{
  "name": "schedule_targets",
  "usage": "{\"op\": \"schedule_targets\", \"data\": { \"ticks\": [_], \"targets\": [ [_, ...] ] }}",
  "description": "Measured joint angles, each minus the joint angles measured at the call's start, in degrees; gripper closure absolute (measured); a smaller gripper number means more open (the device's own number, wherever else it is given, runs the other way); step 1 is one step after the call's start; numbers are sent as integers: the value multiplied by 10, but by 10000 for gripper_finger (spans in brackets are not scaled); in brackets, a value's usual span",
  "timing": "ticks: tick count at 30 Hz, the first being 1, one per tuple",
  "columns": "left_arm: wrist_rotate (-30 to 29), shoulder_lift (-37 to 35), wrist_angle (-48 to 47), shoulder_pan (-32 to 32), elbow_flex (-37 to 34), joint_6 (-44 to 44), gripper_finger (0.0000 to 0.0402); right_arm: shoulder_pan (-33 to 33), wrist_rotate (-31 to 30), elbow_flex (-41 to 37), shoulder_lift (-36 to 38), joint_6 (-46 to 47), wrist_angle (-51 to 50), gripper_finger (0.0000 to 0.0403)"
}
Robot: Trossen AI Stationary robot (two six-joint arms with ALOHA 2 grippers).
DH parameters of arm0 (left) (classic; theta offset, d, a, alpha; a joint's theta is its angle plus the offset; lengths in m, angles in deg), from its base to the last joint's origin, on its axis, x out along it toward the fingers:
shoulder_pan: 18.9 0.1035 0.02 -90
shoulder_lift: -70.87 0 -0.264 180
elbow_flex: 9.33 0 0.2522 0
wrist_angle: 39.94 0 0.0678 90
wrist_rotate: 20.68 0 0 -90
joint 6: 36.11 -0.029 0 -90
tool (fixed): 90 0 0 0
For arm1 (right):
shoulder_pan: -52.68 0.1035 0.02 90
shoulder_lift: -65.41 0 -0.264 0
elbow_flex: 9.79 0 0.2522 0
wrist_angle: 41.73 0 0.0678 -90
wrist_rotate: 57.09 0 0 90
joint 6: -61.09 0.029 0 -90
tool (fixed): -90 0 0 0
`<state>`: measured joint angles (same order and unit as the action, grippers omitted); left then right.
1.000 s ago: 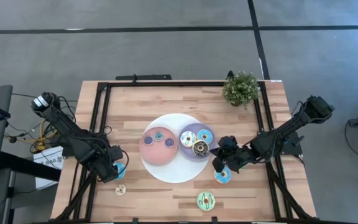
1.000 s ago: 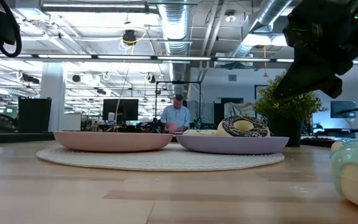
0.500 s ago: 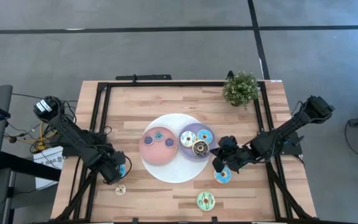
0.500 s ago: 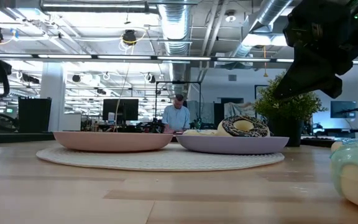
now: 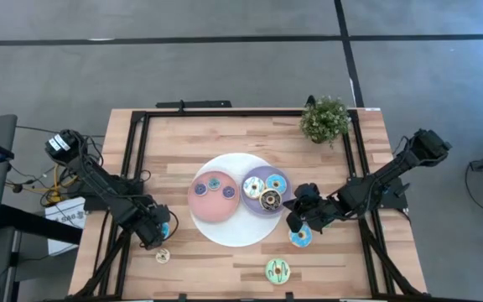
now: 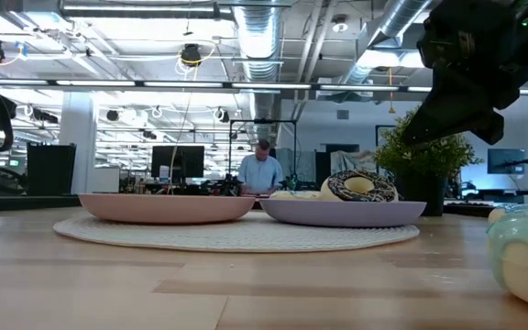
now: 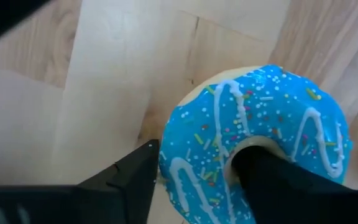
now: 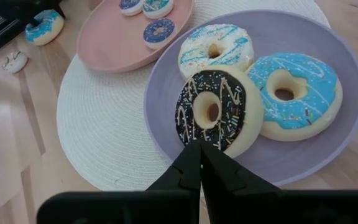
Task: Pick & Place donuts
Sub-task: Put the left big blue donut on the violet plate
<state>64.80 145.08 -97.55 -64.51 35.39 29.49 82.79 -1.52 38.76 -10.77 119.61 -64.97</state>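
At table's left edge, left end effector (image 7: 194,180) has shifted lower since a second ago, now straddling blue-iced sprinkled donut (image 7: 253,146), one finger through its hole. Right end effector (image 8: 199,163) closed, unmoved beside glossy purple plate (image 8: 334,134).
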Motion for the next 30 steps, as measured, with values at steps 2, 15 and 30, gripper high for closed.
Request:
{"op": "schedule_targets", "data": {
  "ticks": [2,15,30],
  "targets": [
    [2,0,3,0,0,0,216,0,0,0,0,0,1,401],
    [-95,-38,-35,7,68,24,270,0,0,0,0,-4,15,401],
    [-165,-67,20,211,207,-207,271,76,-22,0,38,-61,-59,402]
  ]
}}
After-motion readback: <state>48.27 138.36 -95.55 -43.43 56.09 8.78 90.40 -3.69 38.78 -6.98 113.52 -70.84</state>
